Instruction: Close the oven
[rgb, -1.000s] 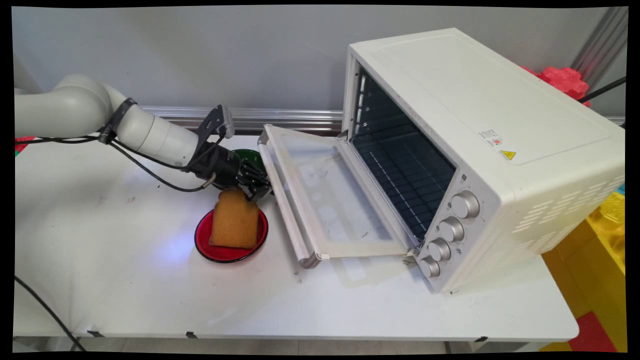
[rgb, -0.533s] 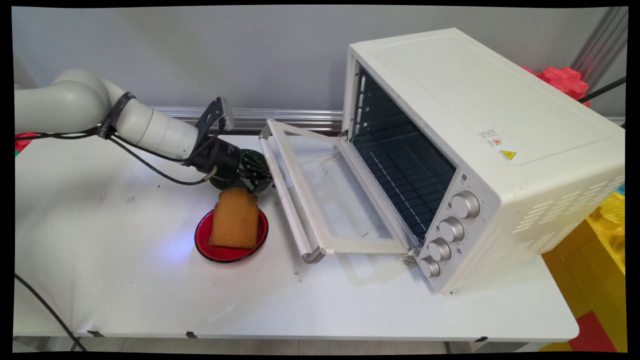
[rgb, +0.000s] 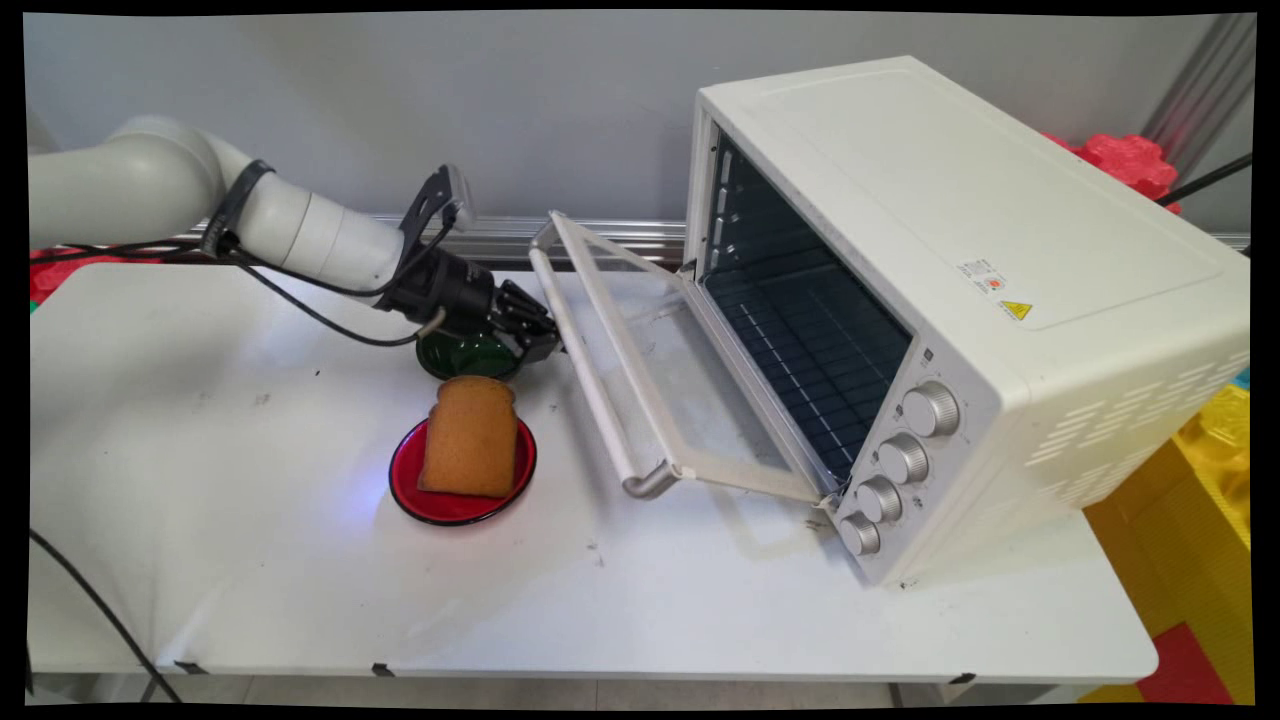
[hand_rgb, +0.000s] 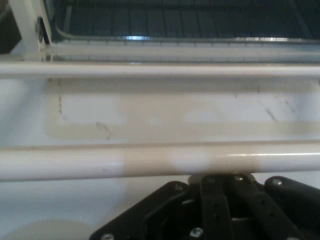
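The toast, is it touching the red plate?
Touching. In the main view the toast lies right on the red plate, hiding most of it, with no gap showing beneath. The hand view doesn't show them.

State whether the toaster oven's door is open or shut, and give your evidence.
Partly open: the door slopes away from the oven, the racks visible inside.

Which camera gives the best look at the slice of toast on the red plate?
The main view: the toast shows whole, lying on the red plate. The hand view shows none of it, only the oven door, the racks beyond it and my gripper fingers.
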